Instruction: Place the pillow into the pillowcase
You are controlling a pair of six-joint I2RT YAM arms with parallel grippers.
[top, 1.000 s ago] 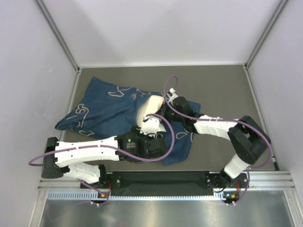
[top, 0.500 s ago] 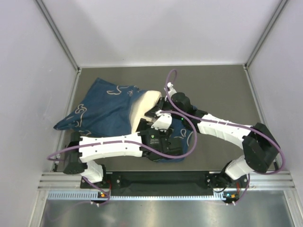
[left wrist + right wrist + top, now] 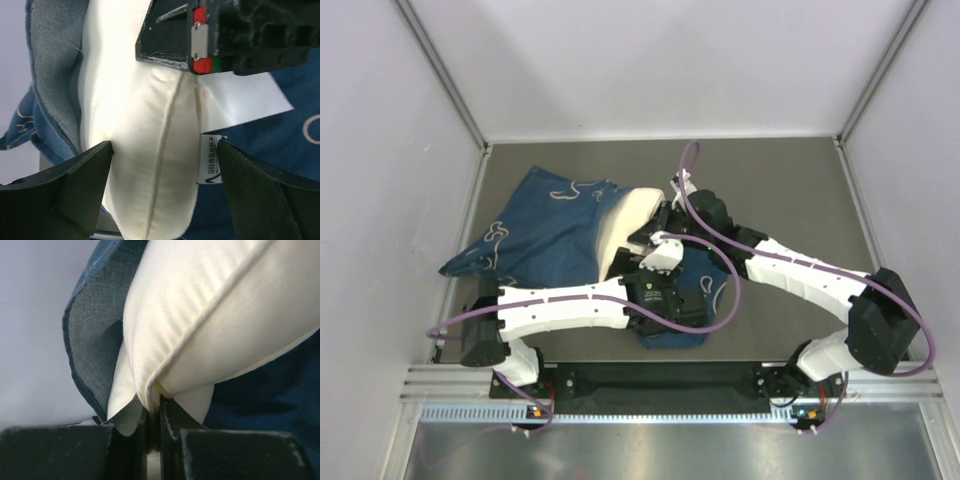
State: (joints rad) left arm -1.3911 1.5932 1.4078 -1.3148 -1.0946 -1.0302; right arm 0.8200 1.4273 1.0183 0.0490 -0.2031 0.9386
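The pillow (image 3: 625, 215), seemingly soft and light, poked from the three-o'clock mouth of the pillowcase (image 3: 540, 235). The right gripper (image 3: 152, 415) pinched its piped seam, likely the surest hold. The left gripper (image 3: 164, 147) hung spread wide.

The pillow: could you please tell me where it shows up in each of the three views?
Top external: pillow just left of centre.
Left wrist: fills the middle, top to bottom.
Right wrist: upper right, corner pinched by the right gripper.
Shared landmark: the blue pillowcase edge bordering the pillow's left side.
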